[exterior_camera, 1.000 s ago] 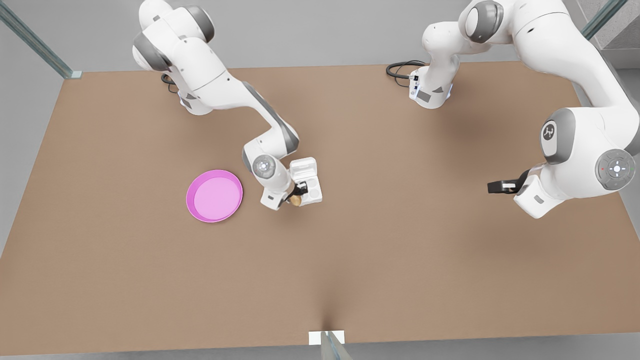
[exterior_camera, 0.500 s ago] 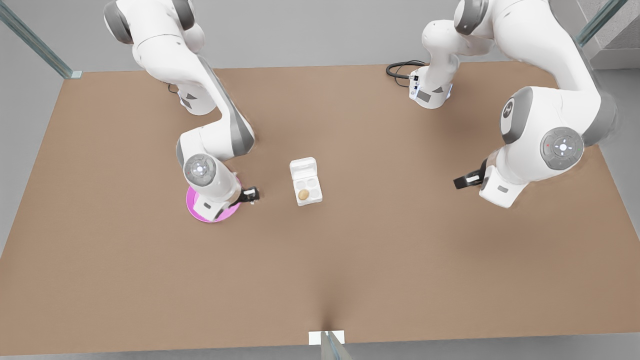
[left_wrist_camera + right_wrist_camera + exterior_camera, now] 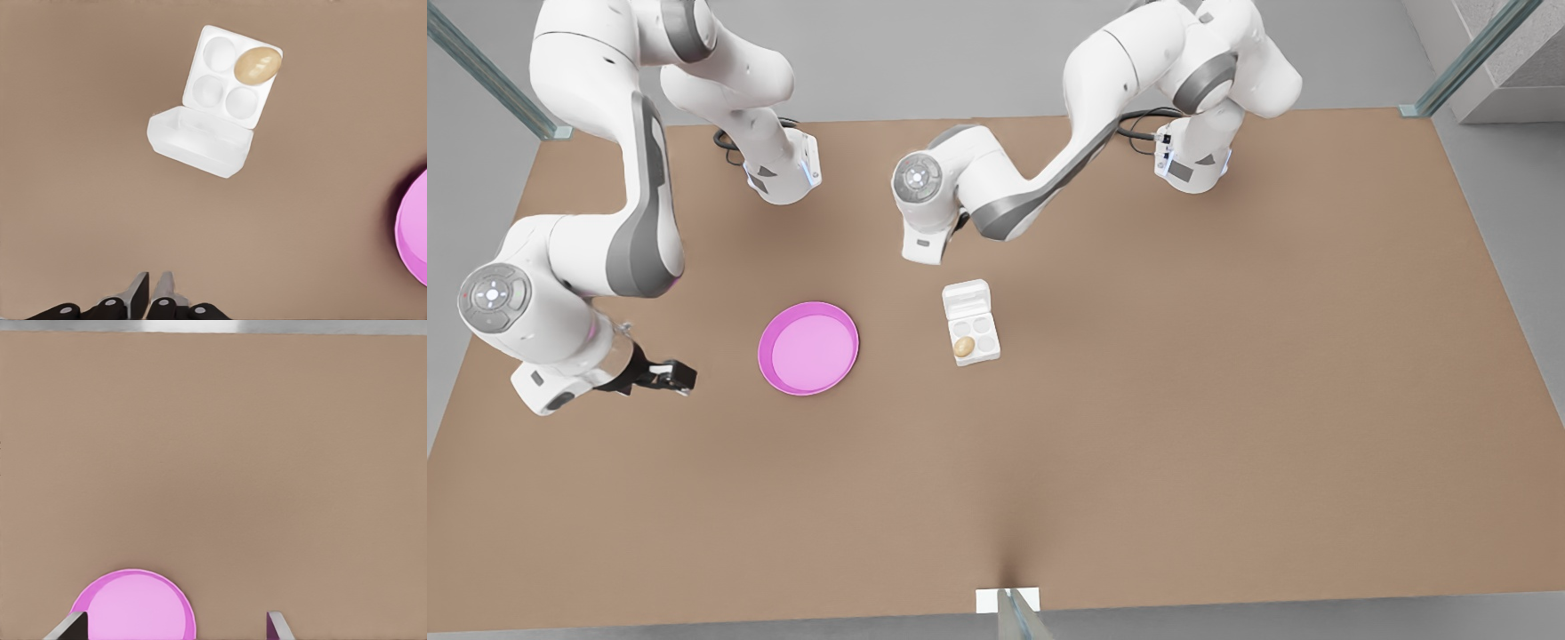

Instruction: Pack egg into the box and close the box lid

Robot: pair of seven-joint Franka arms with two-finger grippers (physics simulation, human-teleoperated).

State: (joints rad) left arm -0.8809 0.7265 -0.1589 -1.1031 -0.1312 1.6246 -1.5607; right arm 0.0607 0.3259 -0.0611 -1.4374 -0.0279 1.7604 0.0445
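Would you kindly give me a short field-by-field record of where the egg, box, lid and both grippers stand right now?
egg: seated in a corner cup of the box
box lid: open, hinged back from the cups
pink plate: on the table, apart from the box
left gripper: off the lid's side, fingers shut, holding nothing
right gripper: beside the plate, fingers open, waiting
left to do: close the lid

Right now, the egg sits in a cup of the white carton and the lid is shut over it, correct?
No: the box lid is open, folded back beside the cups, as the left wrist view shows. The egg does sit in a corner cup of the box. The left gripper hovers near the lid; the right gripper waits beyond the pink plate.
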